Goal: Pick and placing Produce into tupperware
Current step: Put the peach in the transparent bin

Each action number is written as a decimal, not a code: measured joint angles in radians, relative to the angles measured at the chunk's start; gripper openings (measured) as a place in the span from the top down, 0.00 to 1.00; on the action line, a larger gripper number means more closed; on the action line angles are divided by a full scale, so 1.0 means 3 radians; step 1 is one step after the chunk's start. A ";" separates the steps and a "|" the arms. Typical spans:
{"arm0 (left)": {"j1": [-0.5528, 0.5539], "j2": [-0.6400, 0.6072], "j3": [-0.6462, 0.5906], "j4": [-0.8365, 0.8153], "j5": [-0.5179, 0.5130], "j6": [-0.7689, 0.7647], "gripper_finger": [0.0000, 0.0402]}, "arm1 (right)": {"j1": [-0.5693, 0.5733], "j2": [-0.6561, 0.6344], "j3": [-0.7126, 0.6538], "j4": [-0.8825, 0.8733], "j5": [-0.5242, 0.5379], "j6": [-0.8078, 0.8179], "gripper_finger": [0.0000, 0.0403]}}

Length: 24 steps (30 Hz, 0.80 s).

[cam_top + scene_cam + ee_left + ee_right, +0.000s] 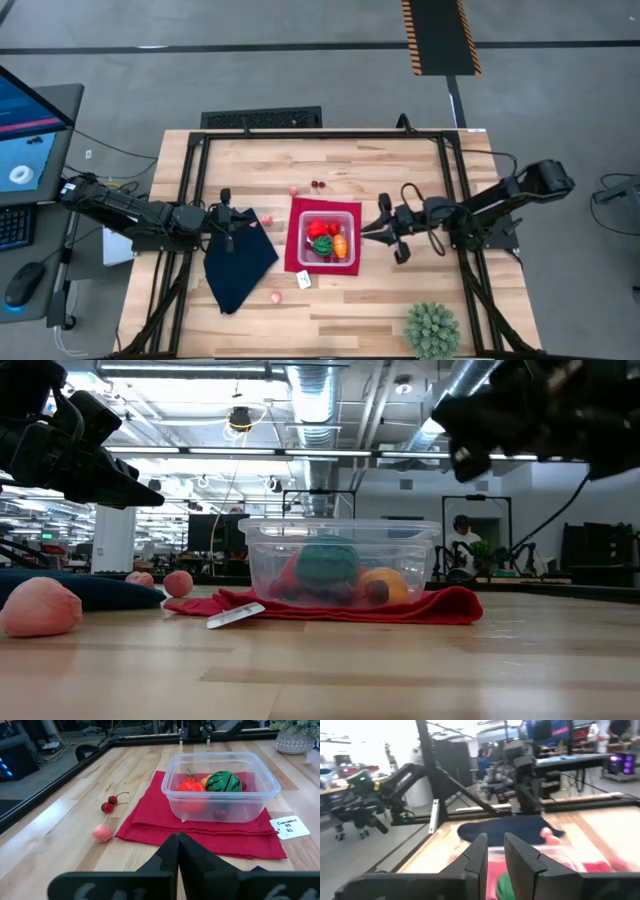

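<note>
Clear plastic, faintly pink, the tupperware (pixel 330 238) sits on a red mat (pixel 296 250) between the two arms in the high view. It holds red pieces, a green ball and an orange piece. The left gripper (pixel 252 222) hangs over a navy cloth (pixel 238 262), its fingers clenched on nothing. The right gripper (pixel 366 231) hovers just beside the container's right rim, fingers only slightly apart and holding nothing. A pink fruit (pixel 276 297) lies loose below the left gripper's reach, another pink fruit (pixel 294 189) and two cherries (pixel 318 184) lie beyond the mat, and a spiky plant (pixel 432 330) stands in front of the right gripper.

From the low view, the green striped ball (pixel 328 565) and an orange piece (pixel 383 585) show through the container wall, and a white tag (pixel 236 616) lies on the mat's edge; both grippers hang above the table.

Past the left wrist's closed fingers (pixel 170 854), the striped ball rests against a red piece (pixel 190 787), with the cherries and a pink fruit off the mat.

Past the right wrist's narrowly parted fingers (pixel 479 851), only blurred red, green and the cloth show.
</note>
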 joint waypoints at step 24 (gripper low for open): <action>0.0000 0.0000 -0.0001 0.0000 -0.0001 0.0001 1.00 | -0.0409 -0.2400 -0.0653 -0.1804 -0.0007 0.0234 0.78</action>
